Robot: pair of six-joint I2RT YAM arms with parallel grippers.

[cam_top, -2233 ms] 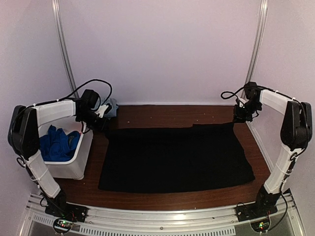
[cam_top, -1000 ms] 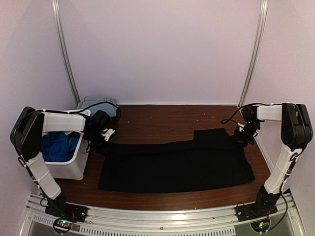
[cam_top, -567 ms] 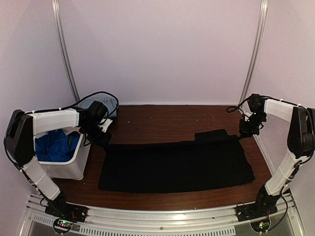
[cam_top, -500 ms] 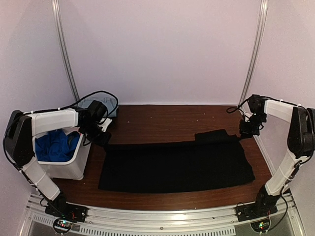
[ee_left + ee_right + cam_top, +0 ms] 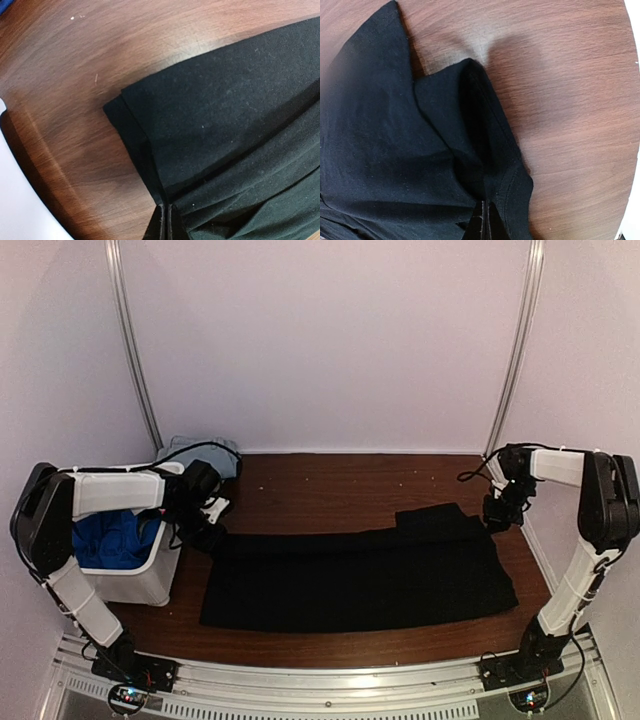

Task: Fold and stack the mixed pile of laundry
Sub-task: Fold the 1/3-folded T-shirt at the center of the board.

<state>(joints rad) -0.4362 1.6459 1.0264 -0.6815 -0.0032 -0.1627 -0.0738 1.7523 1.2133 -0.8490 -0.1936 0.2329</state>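
Left gripper [image 5: 211, 533], fingers pressed together, pinches the far corner of the black cloth [image 5: 360, 575] just beside the white bin [image 5: 140, 585]; seen from its wrist, the tips [image 5: 165, 220] meet on a dark fold; right gripper [image 5: 497, 518], likewise clamped, nips the cloth's other far corner, well apart from the bin across the table [image 5: 330, 480]; the cloth's far edge lies doubled over, bunched at that end; royal-blue fabric [image 5: 110, 538] is heaped inside the bin; a pale grey-blue piece [image 5: 190, 447] lies just behind the bin.
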